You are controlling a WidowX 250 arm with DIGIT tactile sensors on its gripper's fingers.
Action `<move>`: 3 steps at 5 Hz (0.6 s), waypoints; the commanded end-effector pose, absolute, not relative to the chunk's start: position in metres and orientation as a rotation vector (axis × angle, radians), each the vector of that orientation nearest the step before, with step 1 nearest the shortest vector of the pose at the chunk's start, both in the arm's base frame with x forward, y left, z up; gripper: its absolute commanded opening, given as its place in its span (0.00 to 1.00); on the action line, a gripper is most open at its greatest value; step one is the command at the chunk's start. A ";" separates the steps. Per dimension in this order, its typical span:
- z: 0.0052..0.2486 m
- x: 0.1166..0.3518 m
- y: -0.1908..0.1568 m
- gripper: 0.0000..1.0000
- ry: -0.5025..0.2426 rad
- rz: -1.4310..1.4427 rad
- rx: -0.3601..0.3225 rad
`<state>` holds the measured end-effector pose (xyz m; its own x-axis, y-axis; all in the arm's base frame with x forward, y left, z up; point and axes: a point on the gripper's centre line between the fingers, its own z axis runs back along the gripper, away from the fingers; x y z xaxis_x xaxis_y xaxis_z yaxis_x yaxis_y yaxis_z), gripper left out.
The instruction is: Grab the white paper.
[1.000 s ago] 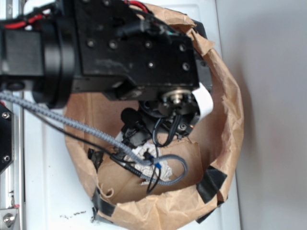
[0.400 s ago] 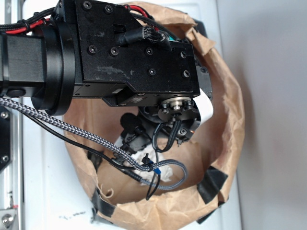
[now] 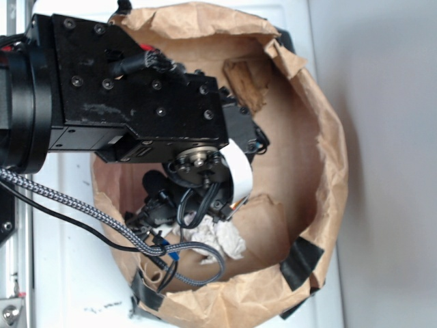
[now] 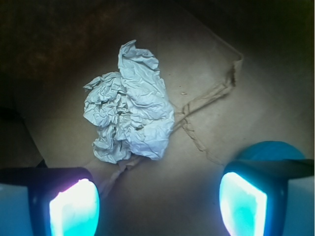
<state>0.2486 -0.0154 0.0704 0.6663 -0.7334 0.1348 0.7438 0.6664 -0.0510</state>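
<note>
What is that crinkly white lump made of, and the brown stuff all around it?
The white lump looks like paper, scrunched into a wad: thin, matte, full of sharp creases. The brown bag around it seems to be kraft paper too, with a torn, folded rim and black tape patches. The open gripper hangs above the lump.

Brown paper bag (image 3: 321, 171) stands open on white worktop (image 3: 68, 273); black tape (image 3: 300, 263) on rim; blue ball (image 4: 270, 150) inside.

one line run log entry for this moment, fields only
phase: pre-grasp | gripper: open, empty | target: white paper on brown paper bag floor, ahead of fingers, untouched | blue ball: behind right finger
</note>
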 end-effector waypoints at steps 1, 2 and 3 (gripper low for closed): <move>0.065 0.257 -0.054 1.00 -0.145 -0.867 -0.135; 0.059 0.262 -0.067 1.00 -0.120 -0.847 -0.136; 0.044 0.265 -0.079 1.00 -0.092 -0.839 -0.107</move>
<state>0.2611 -0.0650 0.0323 0.6864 -0.7227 0.0813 0.7272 0.6815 -0.0820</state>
